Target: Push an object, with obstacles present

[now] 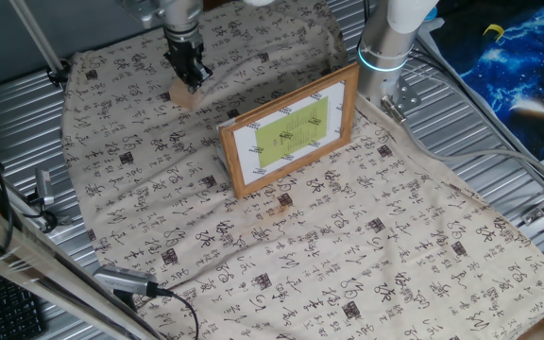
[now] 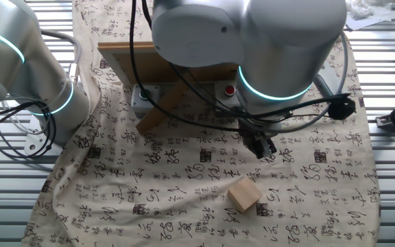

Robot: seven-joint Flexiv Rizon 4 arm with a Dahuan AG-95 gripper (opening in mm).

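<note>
Small wooden cube [image 1: 185, 95] sat on cloth w/ writing [image 1: 348, 274], near far edge. Cube had no long side; sat turned, one corner pointing at camera in other fixed view [image 2: 244, 195]. Gripper [image 1: 191, 74] was well higher than cube, not touching it. Jaws looked close together, nothing between; can't tell for sure. Picture frame [image 1: 289, 128] stood up, leaning back, well apart from cube, long side running left-right.

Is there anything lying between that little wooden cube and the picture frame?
Yes, button boxes, one with a red button, just behind the frame. In one fixed view the stretch from the wooden cube to the picture frame is otherwise bare; the gripper hangs above the stretch between them.
</note>
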